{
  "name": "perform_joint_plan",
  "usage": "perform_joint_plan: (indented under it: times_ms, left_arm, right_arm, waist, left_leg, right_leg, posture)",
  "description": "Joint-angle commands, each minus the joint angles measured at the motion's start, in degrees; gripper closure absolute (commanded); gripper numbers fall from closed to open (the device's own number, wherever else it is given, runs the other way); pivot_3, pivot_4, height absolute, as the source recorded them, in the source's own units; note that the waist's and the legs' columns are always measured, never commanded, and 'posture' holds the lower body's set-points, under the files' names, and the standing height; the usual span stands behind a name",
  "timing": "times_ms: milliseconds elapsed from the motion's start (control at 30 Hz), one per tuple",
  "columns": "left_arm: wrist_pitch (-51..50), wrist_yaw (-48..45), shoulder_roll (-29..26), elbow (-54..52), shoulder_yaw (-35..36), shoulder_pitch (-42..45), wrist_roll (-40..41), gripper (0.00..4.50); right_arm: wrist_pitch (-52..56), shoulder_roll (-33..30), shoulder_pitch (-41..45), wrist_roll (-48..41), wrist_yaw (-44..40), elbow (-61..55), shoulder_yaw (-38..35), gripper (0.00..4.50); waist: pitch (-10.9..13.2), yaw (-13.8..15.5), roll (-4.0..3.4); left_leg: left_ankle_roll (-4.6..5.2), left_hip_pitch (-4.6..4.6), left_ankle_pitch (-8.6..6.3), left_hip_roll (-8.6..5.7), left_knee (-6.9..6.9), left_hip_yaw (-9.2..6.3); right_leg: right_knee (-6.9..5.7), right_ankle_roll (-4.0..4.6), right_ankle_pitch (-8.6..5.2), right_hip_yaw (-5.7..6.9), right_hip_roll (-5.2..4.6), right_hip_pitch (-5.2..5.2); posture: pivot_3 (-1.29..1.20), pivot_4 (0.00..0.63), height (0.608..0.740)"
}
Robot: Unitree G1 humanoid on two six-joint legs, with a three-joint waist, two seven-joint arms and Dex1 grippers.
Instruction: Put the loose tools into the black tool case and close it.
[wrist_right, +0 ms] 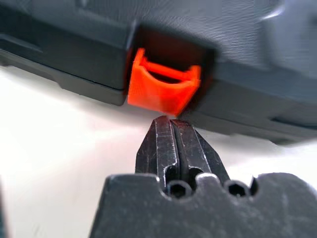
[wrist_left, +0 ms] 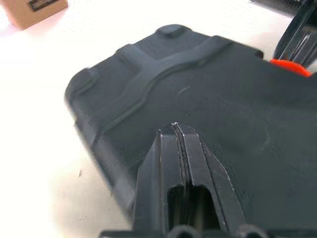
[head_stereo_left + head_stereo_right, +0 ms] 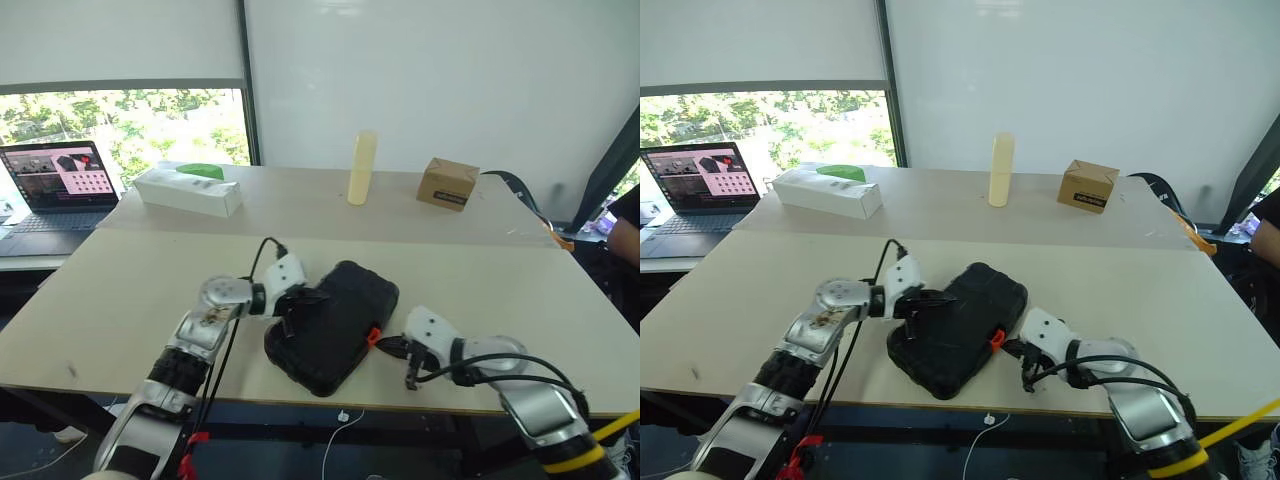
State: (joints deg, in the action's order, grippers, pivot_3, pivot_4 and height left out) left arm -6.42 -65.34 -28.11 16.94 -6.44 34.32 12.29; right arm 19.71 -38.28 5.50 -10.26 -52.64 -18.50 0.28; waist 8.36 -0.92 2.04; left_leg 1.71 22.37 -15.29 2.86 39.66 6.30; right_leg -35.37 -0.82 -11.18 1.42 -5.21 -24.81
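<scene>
I see the black tool case (image 3: 333,327) lying closed near the front edge of the table (image 3: 130,290), lid down, its orange latch (image 1: 163,88) on the side facing my right arm; my left gripper (image 2: 179,130) hangs over the lid at the case's left side, its two fingers pressed together with nothing between them; my right gripper (image 1: 171,122) sits low on the tabletop just beside the latch, tips pointing at it, fingers likewise together and empty; I cannot tell whether they touch the latch. Farther back stand a white oblong box (image 3: 188,190), a pale yellow cylinder (image 3: 361,167) and a brown cardboard box (image 3: 447,183); a laptop (image 3: 55,187) sits open at far left.
</scene>
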Motion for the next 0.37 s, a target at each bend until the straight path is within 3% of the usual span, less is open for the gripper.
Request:
perform_joint_plan:
  times_ms: [33,133,267,333,367]
  left_arm:
    - [0.99,-5.41,-6.82,-1.99,6.42,-3.59,4.73,3.14]
    - [9.12,-7.09,-11.37,-1.16,10.24,-7.67,4.63,2.09]
    - [13.49,-6.24,-17.41,-0.03,14.51,-15.25,2.97,0.58]
    - [13.03,-6.14,-18.53,-0.78,15.89,-17.68,4.24,0.11]
    - [13.27,-5.72,-18.61,-0.91,16.47,-18.44,4.57,0.11]
  right_arm:
    - [-4.77,-2.04,-4.75,-6.37,-2.44,-4.01,-10.40,3.08]
    - [-11.28,-2.46,-8.68,-8.74,-4.58,-3.36,-16.09,2.01]
    - [-19.25,-4.09,-12.78,-14.24,-14.04,2.38,-21.07,0.55]
    - [-19.96,-4.55,-12.18,-15.63,-14.63,4.91,-22.32,0.15]
    - [-21.26,-4.58,-11.73,-15.54,-14.96,6.59,-22.58,0.15]
  waist:
    - [0.02,-0.09,0.01]
    - [0.04,0.27,0.01]
    - [0.05,0.56,0.00]
    - [0.09,0.66,0.03]
    - [0.09,0.66,0.03]
  left_leg:
    - [-0.05,0.07,-0.04,0.02,0.03,0.01]
    - [-0.02,0.18,-0.06,-0.03,0.03,0.06]
    - [0.02,0.32,-0.10,-0.02,0.07,0.09]
    - [0.04,0.32,-0.11,0.01,0.08,0.10]
    - [0.04,0.34,-0.11,0.02,0.08,0.11]
  right_leg:
    - [0.00,0.01,0.01,-0.03,0.04,-0.07]
    - [0.07,-0.03,-0.01,-0.03,-0.01,-0.17]
    - [0.32,-0.11,0.03,0.03,-0.09,-0.16]
    - [0.33,-0.10,0.02,0.04,-0.14,-0.17]
    - [0.34,-0.10,0.02,0.03,-0.17,-0.18]
  posture:
    - [0.00,0.150,0.740]
    - [0.00,0.150,0.740]
    - [0.00,0.150,0.740]
    - [0.00,0.150,0.740]
    - [0.00,0.150,0.740]
